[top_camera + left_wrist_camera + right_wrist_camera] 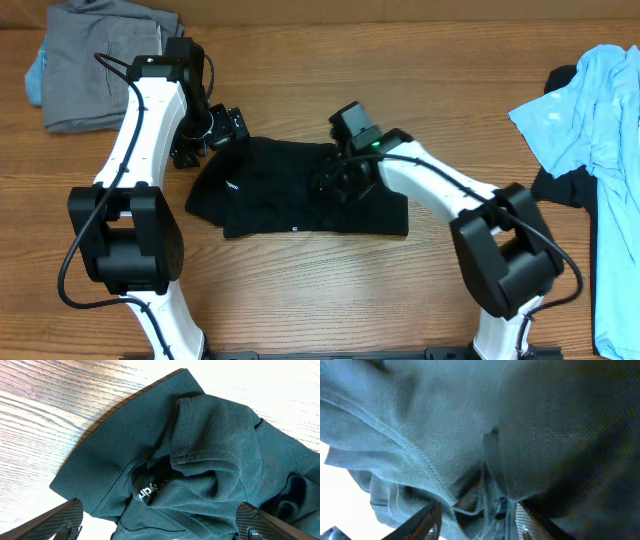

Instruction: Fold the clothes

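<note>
Left tool [159,522] is spread wide: on its wrist feed I see one finger [62,517] low in the left corner and the other low in the right corner, with nothing gripped between them. It hovers over the dark shirt [300,205], and from overhead it sits at the shirt's upper left edge. The shirt lies in the middle of the wooden counter [330,290], between my two arms, as a roughly folded, wrinkled block that is wider than it is deep. It looks black from above and dark green up close. On the left wrist feed I can make out a ribbed collar [200,435] rumpled on top of the body fabric, and a small black label [148,492] with white lettering tucked in a fold just below it.

On the other arm, the right tool [477,520] is down on the shirt's upper middle. Its camera is pressed so close that blurred knit fabric fills almost the whole feed. Both fingers [427,517] show at the bottom edge, set narrower than the left pair, with a seam and bunched cloth between them. I cannot tell whether they are actually clamped on it.

Away from the work, a grey garment [95,60] lies folded at the far left corner. A light blue shirt [600,130] sprawls along the right edge, partly over another dark piece [560,185].
</note>
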Motion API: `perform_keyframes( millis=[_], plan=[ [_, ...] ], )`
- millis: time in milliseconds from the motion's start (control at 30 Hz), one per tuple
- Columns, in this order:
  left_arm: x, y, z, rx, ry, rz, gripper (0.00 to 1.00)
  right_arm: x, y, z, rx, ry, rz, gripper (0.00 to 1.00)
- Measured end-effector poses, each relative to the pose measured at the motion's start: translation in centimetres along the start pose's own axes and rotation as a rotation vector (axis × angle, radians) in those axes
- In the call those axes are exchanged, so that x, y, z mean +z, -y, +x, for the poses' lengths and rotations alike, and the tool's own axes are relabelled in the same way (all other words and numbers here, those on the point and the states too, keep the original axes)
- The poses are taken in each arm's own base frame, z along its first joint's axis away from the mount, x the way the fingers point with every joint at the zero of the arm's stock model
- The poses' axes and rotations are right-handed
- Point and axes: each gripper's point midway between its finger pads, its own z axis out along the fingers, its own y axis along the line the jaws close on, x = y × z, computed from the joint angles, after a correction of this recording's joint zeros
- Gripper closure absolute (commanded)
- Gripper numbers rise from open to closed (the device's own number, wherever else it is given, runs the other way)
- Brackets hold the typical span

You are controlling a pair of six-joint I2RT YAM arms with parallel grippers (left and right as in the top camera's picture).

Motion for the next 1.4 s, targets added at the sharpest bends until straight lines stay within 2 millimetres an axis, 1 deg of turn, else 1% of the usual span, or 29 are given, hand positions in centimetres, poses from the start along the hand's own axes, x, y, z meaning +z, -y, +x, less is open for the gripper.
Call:
perform_keyframes(
  millis=[133, 200, 267, 333, 367, 400, 433, 467, 567, 600, 633, 767, 867, 933, 1000, 1100, 1167, 1300, 1400],
  plan=[
    [0.0, 0.0, 0.0, 0.0, 0.0, 0.0, 0.0, 0.4, -0.3, 0.4, -0.003, 0.0, 0.009, 0.55],
    [0.0, 0.0, 0.0, 0.0, 0.001, 0.0, 0.0, 0.4, -0.1, 0.5, -0.001, 0.002, 0.023, 0.53],
    [0.0, 0.0, -0.1, 0.001, 0.005, -0.002, 0.0, 0.0, 0.3, 0.5, 0.002, 0.007, 0.043, 0.46],
    [0.0, -0.1, -0.2, 0.001, 0.008, -0.008, 0.0, -0.9, 0.0, 0.4, -0.015, 0.022, 0.045, 0.27],
    [0.0, -0.1, -0.2, 0.001, 0.009, -0.009, 0.0, -1.3, -0.2, 0.3, -0.034, 0.029, 0.042, 0.14],
    [0.0, -0.2, -0.2, 0.006, 0.011, -0.012, 0.0, -2.3, -0.7, 0.2, -0.051, 0.043, 0.037, 0.0],
    [0.0, -0.3, -0.3, 0.021, 0.014, -0.015, 0.0, -3.6, -1.5, 0.0, -0.073, 0.065, 0.023, 0.0],
    [0.0, -0.3, -0.4, 0.036, 0.018, -0.02, 0.0, -4.3, -2.0, 0.0, -0.087, 0.075, 0.012, 0.0],
    [-0.1, -0.9, -1.0, 0.073, 0.032, -0.023, 0.0, -7.7, -3.8, 0.0, -0.118, 0.116, -0.021, 0.0],
    [-0.2, -1.9, -1.5, 0.081, 0.037, -0.02, 0.0, -9.1, -4.2, 0.4, -0.127, 0.124, -0.027, 0.0],
    [-0.4, -2.5, -1.8, 0.085, 0.037, -0.013, 0.0, -9.6, -4.3, 0.6, -0.129, 0.123, -0.026, 0.0],
    [-1.0, -5.5, -3.1, 0.121, 0.032, 0.08, 0.0, -9.7, -3.8, 0.9, -0.141, 0.117, -0.005, 0.0],
    [-1.6, -7.0, -3.7, 0.191, 0.043, 0.163, 0.0, -9.7, -3.8, 0.3, -0.153, 0.144, 0.003, 0.0],
    [-1.8, -6.8, -3.9, 0.272, 0.061, 0.211, 0.0, -9.8, -3.9, 0.0, -0.16, 0.16, 0.006, 0.0],
    [-1.6, -6.1, -4.0, 0.354, 0.08, 0.247, 0.0, -9.8, -3.9, -0.1, -0.163, 0.166, 0.008, 0.0],
    [-0.5, -5.3, -3.5, 0.42, 0.074, 0.279, 0.0, -9.8, -3.8, -0.2, -0.166, 0.17, 0.012, 0.0],
    [1.1, -5.3, -2.4, 0.445, 0.044, 0.295, 0.0, -9.8, -3.8, -0.2, -0.166, 0.171, 0.014, 0.0],
    [3.6, -5.8, 0.3, 0.446, -0.043, 0.311, 0.0, -9.8, -3.7, -0.3, -0.165, 0.176, 0.02, 0.0],
    [4.5, -6.1, 1.3, 0.445, -0.073, 0.314, 0.0, -9.9, -3.5, -0.5, -0.165, 0.184, 0.029, 0.0]
  ],
)
